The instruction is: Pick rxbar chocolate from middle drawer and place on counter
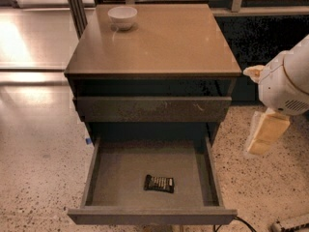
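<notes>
The rxbar chocolate (159,183), a small black-wrapped bar with pale lettering, lies flat on the floor of the open middle drawer (120,173), near its front and a little right of centre. The tan-brown counter (164,37) tops the dark cabinet. My gripper (264,134) hangs from the white arm at the right edge. It is beside the cabinet, above the floor, level with the drawer and well to the right of the bar. It holds nothing that I can see.
A white bowl (122,17) stands at the counter's back left corner. A shut, scuffed drawer front (152,108) sits above the open drawer. Speckled terrazzo floor (38,178) surrounds the cabinet. A dark cable (241,223) lies at the bottom right.
</notes>
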